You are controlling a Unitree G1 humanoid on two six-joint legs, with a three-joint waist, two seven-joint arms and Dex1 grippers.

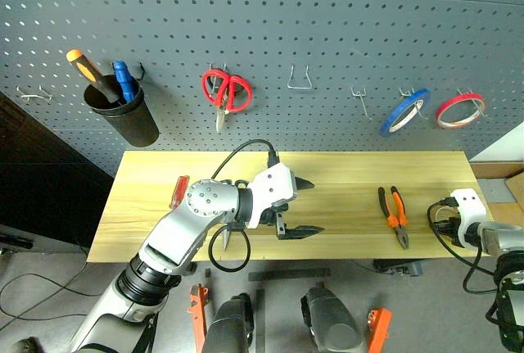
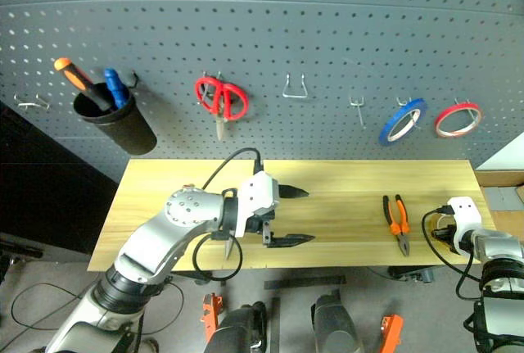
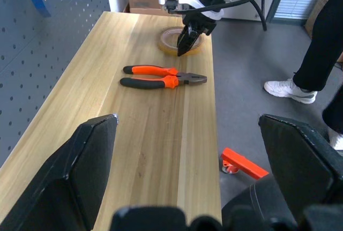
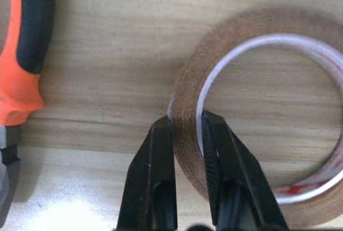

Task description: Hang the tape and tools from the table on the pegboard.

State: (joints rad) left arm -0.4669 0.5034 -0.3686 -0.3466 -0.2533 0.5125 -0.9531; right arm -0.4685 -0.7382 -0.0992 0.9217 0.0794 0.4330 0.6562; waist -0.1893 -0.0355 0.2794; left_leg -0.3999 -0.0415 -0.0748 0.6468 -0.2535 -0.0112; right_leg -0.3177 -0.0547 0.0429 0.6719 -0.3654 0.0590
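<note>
- At the table's (image 1: 344, 174) right end lay the tape (image 4: 257, 113), light, thin-walled, probably slippery; its rim suited pinching.
- The right gripper (image 4: 185, 134) had closed across that rim, beside the pliers (image 3: 161, 76).
- The left gripper (image 1: 299, 205) hung spread wide, empty.

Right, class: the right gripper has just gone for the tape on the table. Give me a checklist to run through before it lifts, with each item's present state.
1. Right gripper shut across the wall of the tape, one finger inside the ring, one outside: ok.
2. Tape lying flat on the table: ok.
3. Pliers lie apart from the tape: ok.
4. Left gripper open, holding nothing, over the table's middle, away from the tape: ok.
5. Free hook on the pegboard: ok.
6. Grip firm enough to lift: cannot tell.
</note>
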